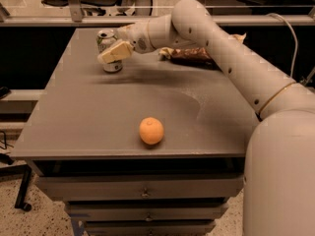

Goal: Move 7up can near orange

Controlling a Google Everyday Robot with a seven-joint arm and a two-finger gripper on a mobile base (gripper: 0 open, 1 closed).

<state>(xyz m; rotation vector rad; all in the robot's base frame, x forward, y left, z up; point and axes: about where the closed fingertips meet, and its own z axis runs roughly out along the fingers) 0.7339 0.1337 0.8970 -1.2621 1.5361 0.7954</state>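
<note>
The 7up can (105, 38), silver-white with green markings and a pull-tab top, stands upright at the far left of the grey table (74, 127). My gripper (114, 52) is at the can's near right side and overlaps its lower half. The arm reaches in from the right, over the back of the table. The orange (151, 131) sits alone near the table's front edge, well in front of the can and a little to its right.
A brown and yellow snack bag (193, 57) lies at the back of the table, partly hidden behind my arm. Drawers (142, 193) sit under the tabletop. A railing and chairs stand behind the table.
</note>
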